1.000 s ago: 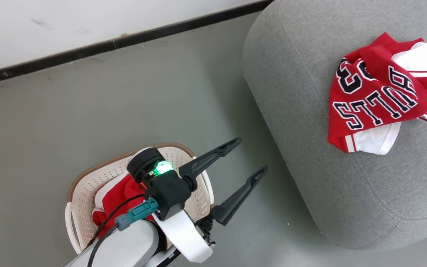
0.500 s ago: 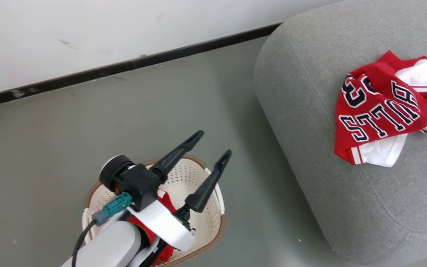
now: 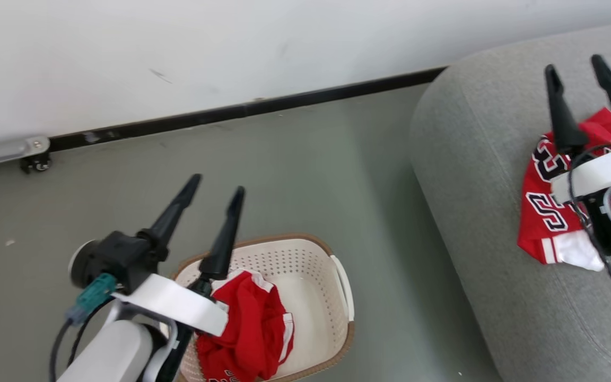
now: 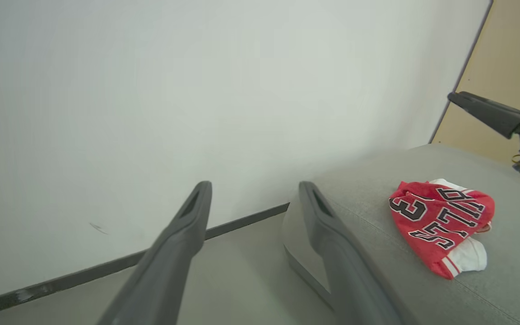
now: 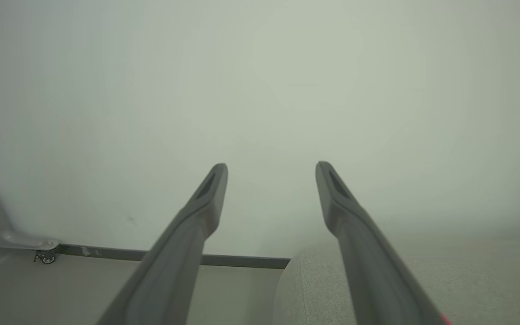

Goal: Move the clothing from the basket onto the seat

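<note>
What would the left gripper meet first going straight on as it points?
Likely the wall: the left gripper aims at it, just beside the corner of the seat, with nothing nearer in line. Depth is unclear.

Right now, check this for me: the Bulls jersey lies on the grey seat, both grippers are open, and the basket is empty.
The basket is not empty: the head view shows the red shorts lying in it. The rest stands: the jersey lies on the seat, and the left gripper and right gripper are both open.
</note>
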{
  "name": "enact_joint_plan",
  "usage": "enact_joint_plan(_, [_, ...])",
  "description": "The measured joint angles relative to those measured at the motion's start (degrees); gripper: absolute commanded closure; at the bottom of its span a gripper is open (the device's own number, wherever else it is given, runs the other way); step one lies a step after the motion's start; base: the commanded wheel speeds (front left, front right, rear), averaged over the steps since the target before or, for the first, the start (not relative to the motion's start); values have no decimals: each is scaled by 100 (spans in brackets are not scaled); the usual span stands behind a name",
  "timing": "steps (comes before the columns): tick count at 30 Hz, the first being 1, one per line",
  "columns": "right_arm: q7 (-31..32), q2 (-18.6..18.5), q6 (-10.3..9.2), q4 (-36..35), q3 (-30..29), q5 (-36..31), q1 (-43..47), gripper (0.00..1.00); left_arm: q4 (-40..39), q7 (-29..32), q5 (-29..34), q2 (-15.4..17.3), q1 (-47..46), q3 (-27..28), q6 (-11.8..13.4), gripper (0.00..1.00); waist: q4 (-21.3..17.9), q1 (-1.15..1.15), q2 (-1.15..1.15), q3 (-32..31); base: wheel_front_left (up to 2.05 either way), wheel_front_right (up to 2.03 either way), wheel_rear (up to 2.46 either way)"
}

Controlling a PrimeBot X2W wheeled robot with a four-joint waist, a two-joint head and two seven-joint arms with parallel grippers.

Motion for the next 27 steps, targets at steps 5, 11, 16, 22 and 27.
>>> enact_joint_plan(5, [0, 256, 0, -55, 80, -144, 173, 0, 21, 0, 29, 3, 232, 316, 151, 0, 230, 0, 0, -131, 0, 0, 0])
enact_joint_plan(11, [0, 436, 0, -152, 98, -330, 480, 0, 192, 0, 81, 0, 513, 608, 270, 0, 484, 0, 0, -292, 0, 0, 0])
enact_joint_plan(16, [0, 546, 0, -250, 8, -487, 714, 0, 359, 0, 186, 1, 691, 753, 328, 0, 664, 0, 0, -421, 0, 0, 0])
enact_joint_plan(22, [0, 734, 0, -411, -204, -676, 1105, 0, 453, 0, 426, -10, 866, 929, 500, 0, 836, 0, 0, -578, 0, 0, 0])
enact_joint_plan(27, [0, 959, 0, -569, -399, -755, 1441, 0, 505, 0, 466, -108, 1013, 1131, 606, 0, 948, 0, 0, -708, 0, 0, 0])
